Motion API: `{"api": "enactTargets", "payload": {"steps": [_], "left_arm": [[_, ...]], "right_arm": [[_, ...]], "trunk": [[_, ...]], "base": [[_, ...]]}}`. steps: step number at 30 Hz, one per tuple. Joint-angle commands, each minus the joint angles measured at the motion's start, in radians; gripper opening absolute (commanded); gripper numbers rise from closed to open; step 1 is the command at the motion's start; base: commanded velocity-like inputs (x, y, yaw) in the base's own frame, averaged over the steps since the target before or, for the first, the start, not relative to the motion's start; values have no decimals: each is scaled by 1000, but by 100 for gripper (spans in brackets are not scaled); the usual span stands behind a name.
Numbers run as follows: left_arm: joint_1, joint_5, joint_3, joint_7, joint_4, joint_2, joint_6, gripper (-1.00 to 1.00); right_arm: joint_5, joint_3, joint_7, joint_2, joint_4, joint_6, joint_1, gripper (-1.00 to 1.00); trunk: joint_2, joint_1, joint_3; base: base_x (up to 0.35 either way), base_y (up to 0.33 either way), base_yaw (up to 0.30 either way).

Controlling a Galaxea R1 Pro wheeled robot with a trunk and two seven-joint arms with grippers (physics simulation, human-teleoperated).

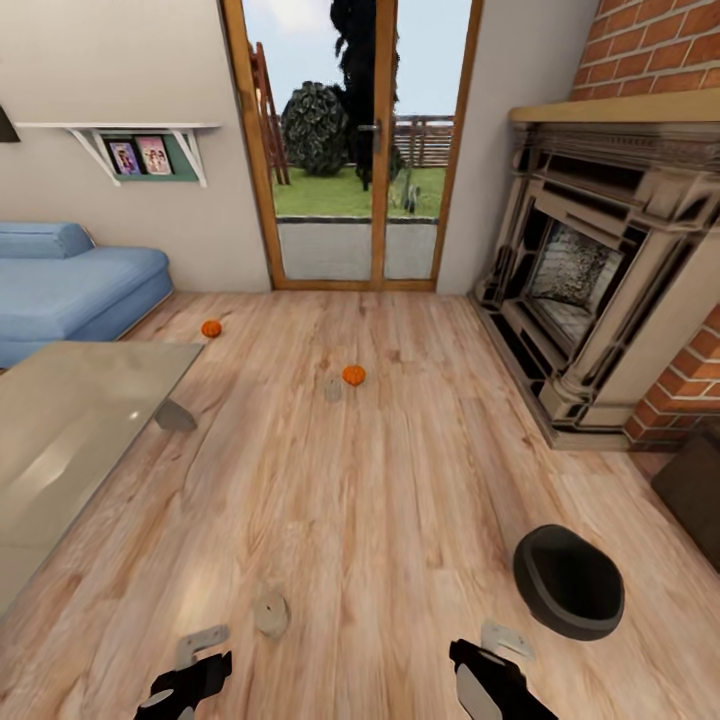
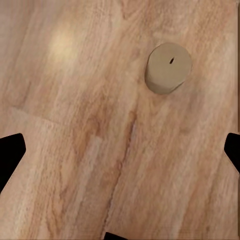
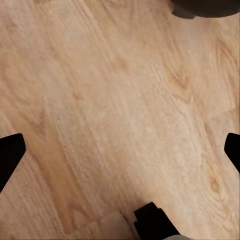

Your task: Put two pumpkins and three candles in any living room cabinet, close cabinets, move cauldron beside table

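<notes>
Two orange pumpkins lie on the wood floor, one (image 1: 211,328) near the sofa and one (image 1: 353,374) mid-room. A grey-beige candle (image 1: 333,390) stands beside the nearer pumpkin. Another candle (image 1: 271,612) (image 2: 168,68) stands just ahead of my left gripper (image 1: 186,668) (image 2: 120,150), which is open and holds nothing. The black cauldron (image 1: 568,580) (image 3: 205,6) sits on the floor ahead and to the right of my right gripper (image 1: 490,662) (image 3: 120,150), also open and holding nothing. A corner of the dark-brown cabinet (image 1: 692,490) shows at the right edge. The glass table (image 1: 60,440) stands at the left.
A grey lump (image 1: 176,416) sits at the glass table's corner; I cannot tell what it is. A blue sofa (image 1: 70,285) is at the far left, a stone and brick fireplace (image 1: 600,290) at the right, and glass doors (image 1: 350,150) at the back.
</notes>
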Motion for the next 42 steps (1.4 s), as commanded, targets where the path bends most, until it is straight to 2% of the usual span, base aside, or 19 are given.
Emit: {"api": "enactTargets", "payload": {"steps": [1,4,8,20,42], "left_arm": [[0,7,-8,10,-2,2,3,100],[0,7,-8,9,-2,2,3,100],[0,7,-8,9,-2,2,3,100],[0,7,-8,8,-2,2,3,100],[0,7,-6,8,-2,2,3,100]], "right_arm": [[-4,21,-8,-1,-2,7,0,100],[-5,43,-8,-1,-2,7,0,100],[-5,51,-8,-2,-2,7,0,100],[-5,54,-8,0,-2,7,0,100],[-5,56,-8,0,12,7,0,100]], "trunk": [[0,1,-1],[0,1,-1],[0,1,-1],[0,1,-1],[0,1,-1]], "base": [[330,-72,0],[330,0,0],[309,-5,0],[107,-98,0],[106,40,0]]}}
